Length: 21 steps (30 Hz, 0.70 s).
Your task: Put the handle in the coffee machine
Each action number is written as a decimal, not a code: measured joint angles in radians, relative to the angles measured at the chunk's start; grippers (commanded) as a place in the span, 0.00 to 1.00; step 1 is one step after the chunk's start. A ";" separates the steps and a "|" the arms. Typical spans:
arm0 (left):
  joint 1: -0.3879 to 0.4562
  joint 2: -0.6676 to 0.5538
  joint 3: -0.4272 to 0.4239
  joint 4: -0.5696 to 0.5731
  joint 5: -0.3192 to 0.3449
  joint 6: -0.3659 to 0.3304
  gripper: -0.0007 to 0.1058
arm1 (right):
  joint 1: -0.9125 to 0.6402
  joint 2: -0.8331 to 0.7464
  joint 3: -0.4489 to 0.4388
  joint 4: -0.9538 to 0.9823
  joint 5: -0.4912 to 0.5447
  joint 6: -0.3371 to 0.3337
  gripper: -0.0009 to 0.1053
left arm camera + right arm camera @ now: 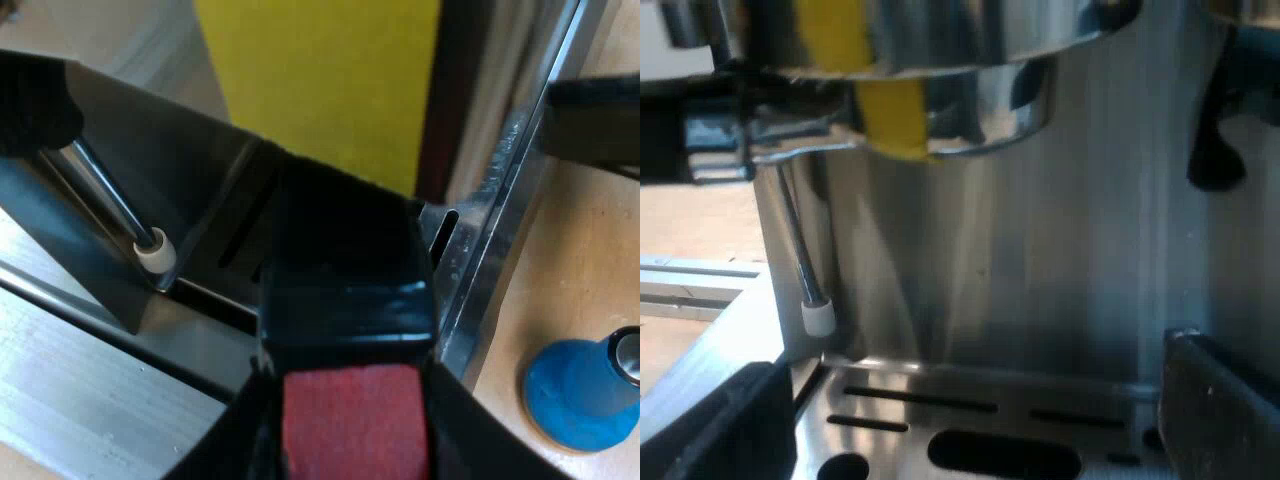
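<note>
Left claw point(348, 455): clenched on the holder's dark handle point(345, 290), black fingers point(225, 445) flanking its red end point(350, 415). The handle points to the claw's twelve o'clock, over the espresso machine's slotted drip tray point(235, 245). Whether the holder's metal end sits in the machine cannot be told. The steam wand's white tip point(152, 250) hangs beside the tray. A blue tamper point(580, 395) stands on the wooden counter point(570, 270), near the machine's base.

Right claw point(970, 430): released, fingers point(730, 430) wide apart. At its twelve o'clock stand the drip tray point(970, 400), the machine's steel front point(1040, 250) and the round brew head point(940, 90).
</note>
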 measured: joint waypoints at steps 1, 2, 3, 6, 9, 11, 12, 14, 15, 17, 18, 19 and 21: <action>0.000 0.000 0.000 0.000 0.000 0.000 0.01 | -0.006 0.000 -0.001 -0.002 -0.013 0.001 0.71; 0.000 0.000 0.000 0.000 0.000 0.000 0.01 | -0.008 0.000 -0.001 -0.002 -0.015 0.001 0.71; 0.000 0.000 0.000 0.000 0.000 0.000 0.01 | -0.008 0.000 -0.001 -0.002 -0.016 0.001 0.71; 0.000 0.000 0.000 0.000 0.000 0.000 0.01 | -0.008 0.000 -0.004 -0.002 -0.024 0.001 0.71; 0.000 0.000 0.000 0.000 0.000 0.000 0.01 | -0.008 0.019 -0.033 -0.002 -0.040 0.005 0.71; 0.000 0.000 0.000 0.000 0.000 0.000 0.01 | -0.008 0.037 -0.060 -0.002 -0.042 0.005 0.70; 0.000 0.000 -0.002 0.000 0.000 0.000 0.01 | -0.008 0.051 -0.079 -0.002 -0.041 0.005 0.69; 0.000 0.000 -0.001 0.000 0.000 0.000 0.01 | -0.008 0.066 -0.101 -0.002 -0.039 0.005 0.66; 0.000 0.000 -0.003 0.000 0.000 0.000 0.01 | -0.011 0.080 -0.117 -0.002 -0.033 0.005 0.64; 0.000 0.000 -0.002 0.000 0.000 0.000 0.01 | -0.016 0.112 -0.147 -0.002 -0.027 -0.009 0.58; 0.000 0.000 -0.002 0.000 0.000 0.001 0.01 | -0.018 0.116 -0.151 -0.002 -0.027 -0.011 0.57; 0.000 0.000 -0.002 0.000 0.000 0.000 0.01 | -0.019 0.124 -0.158 -0.002 -0.021 -0.022 0.56; 0.000 0.000 -0.002 0.000 0.000 0.000 0.01 | -0.024 0.131 -0.161 -0.002 -0.015 -0.038 0.56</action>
